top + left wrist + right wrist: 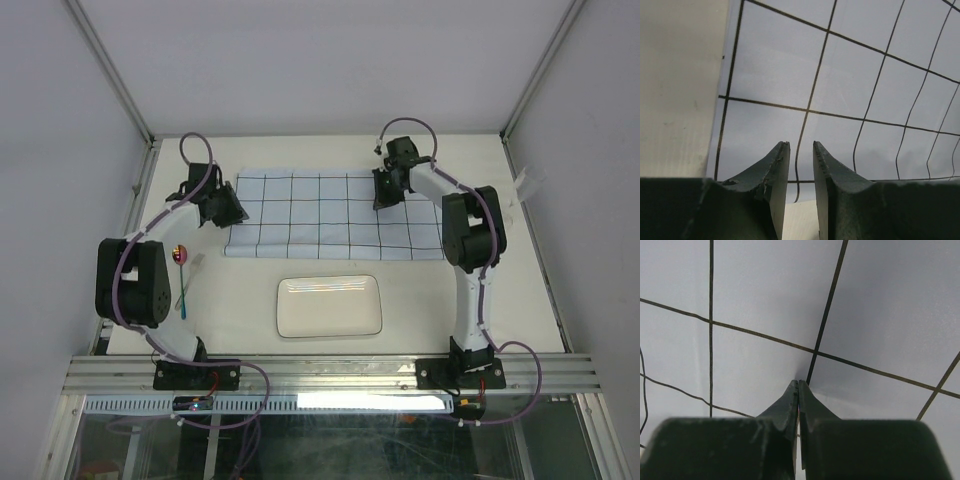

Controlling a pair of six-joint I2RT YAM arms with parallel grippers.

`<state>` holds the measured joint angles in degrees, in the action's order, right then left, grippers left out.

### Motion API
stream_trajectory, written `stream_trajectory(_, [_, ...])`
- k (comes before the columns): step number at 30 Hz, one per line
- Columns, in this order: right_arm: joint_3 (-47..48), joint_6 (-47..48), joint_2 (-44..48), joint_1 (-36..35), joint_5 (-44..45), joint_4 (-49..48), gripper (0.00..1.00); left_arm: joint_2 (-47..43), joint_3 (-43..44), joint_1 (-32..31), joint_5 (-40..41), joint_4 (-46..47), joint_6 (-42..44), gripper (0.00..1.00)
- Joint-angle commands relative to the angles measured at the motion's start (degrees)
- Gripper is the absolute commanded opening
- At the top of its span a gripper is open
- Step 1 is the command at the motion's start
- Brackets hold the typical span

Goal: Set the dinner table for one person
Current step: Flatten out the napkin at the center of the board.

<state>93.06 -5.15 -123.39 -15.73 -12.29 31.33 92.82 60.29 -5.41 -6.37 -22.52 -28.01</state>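
Observation:
The dinner table (420,300) is a cream-white top with a pale-blue cloth (320,215) with dark grid lines spread flat at its back. A white rectangular plate (329,305) lies in front of the cloth. My left gripper (232,210) hovers at the cloth's left edge. In the left wrist view its jaws (801,144) stand a little apart, open, with only cloth (850,75) and bare table (680,75) showing between them. My right gripper (385,195) is over the cloth's right part, shut (798,382), tips down at the cloth (765,290). Whether fabric is pinched I cannot tell.
A spoon with a shiny pink-gold bowl (180,255) and a teal handle and a pale utensil lie by the left arm, left of the plate. A small white object (527,180) sits at the right rail. Aluminium rails and grey walls close the table in.

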Motion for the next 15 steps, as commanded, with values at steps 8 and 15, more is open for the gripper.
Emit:
stream_trajectory(8, [5.57, 0.68, 0.56, 0.42, 8.46, 1.29, 0.00, 12.69, 12.87, -3.10, -7.52, 8.73, -1.43, 0.27])
stream_trajectory(15, [7.94, 0.54, -1.79, 2.25, 13.03, 3.66, 0.00, 18.72, 14.73, -3.58, -9.05, 9.76, -1.02, 0.25])
